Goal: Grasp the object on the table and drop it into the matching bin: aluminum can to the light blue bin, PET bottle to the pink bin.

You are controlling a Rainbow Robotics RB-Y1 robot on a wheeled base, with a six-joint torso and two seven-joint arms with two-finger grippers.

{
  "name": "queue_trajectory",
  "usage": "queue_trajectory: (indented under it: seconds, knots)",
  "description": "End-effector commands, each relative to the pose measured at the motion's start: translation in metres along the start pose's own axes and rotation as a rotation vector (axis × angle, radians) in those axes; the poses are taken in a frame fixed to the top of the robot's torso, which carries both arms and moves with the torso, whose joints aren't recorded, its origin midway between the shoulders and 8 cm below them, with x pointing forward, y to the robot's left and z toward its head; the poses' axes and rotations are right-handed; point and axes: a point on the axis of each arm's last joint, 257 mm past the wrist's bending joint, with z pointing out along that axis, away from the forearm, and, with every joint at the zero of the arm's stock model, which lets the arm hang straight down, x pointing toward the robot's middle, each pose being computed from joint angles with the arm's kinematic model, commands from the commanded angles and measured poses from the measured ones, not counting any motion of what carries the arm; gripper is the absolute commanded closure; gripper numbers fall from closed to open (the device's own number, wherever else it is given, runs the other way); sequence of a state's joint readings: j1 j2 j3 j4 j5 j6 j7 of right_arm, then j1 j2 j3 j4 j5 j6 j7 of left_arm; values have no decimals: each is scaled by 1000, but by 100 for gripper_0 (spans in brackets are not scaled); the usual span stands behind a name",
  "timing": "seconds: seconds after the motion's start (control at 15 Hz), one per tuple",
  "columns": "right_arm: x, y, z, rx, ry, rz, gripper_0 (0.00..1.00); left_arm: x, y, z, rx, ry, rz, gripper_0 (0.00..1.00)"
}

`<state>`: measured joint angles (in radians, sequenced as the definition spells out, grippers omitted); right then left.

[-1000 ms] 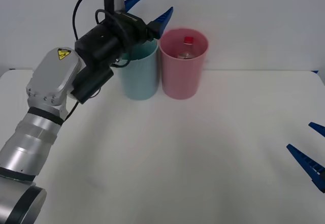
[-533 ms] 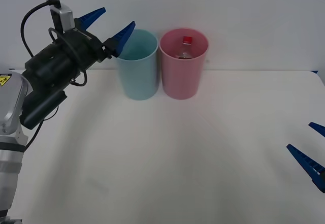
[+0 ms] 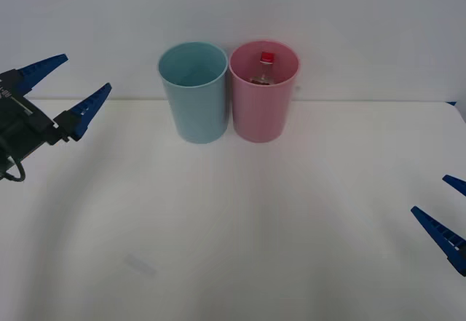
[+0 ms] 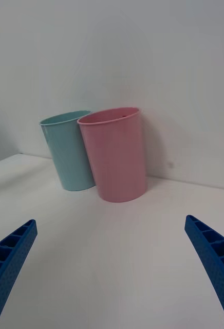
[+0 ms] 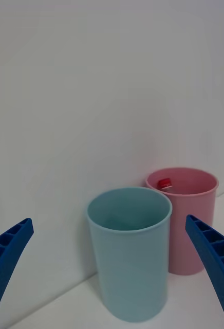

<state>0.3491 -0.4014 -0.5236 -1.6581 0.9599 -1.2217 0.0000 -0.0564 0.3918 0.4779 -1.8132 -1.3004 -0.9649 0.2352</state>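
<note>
The PET bottle stands inside the pink bin, its red cap showing just below the rim. The light blue bin stands touching the pink bin on its left; both sit at the back of the white table. My left gripper hangs open above the table's far left, well away from the bins, nothing between its fingers. My right gripper is open at the right edge, well above the table. The pink bin and light blue bin stand ahead of it.
A plain white wall rises right behind the bins. The tabletop between the two grippers and in front of the bins is bare white surface.
My left arm has swung away from above the bins to the far left and lower, with its fingers open throughout. The bottle stays in the pink bin. The right gripper has not moved.
</note>
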Motion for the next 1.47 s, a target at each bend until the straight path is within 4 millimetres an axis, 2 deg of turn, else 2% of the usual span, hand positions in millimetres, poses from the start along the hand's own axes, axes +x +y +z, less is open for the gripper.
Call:
queue_trajectory:
  seconds: [0.07, 0.2, 0.47, 0.73, 1.07, 1.47]
  knots:
    - [0, 0, 0, 0, 0, 0, 0, 13, 3, -41, -20, 65, 23, 0]
    - [0, 0, 0, 0, 0, 0, 0, 19, 1, -67, -18, 98, 29, 0]
    - [0, 0, 0, 0, 0, 0, 0, 34, 5, -134, -16, 226, 74, 0]
    - [0, 0, 0, 0, 0, 0, 0, 51, 5, -186, -54, 318, 66, 0]
    - [0, 0, 0, 0, 0, 0, 0, 66, -6, -219, -105, 343, -32, 0]
    - [0, 0, 0, 0, 0, 0, 0, 69, -14, -236, -124, 346, -82, 0]
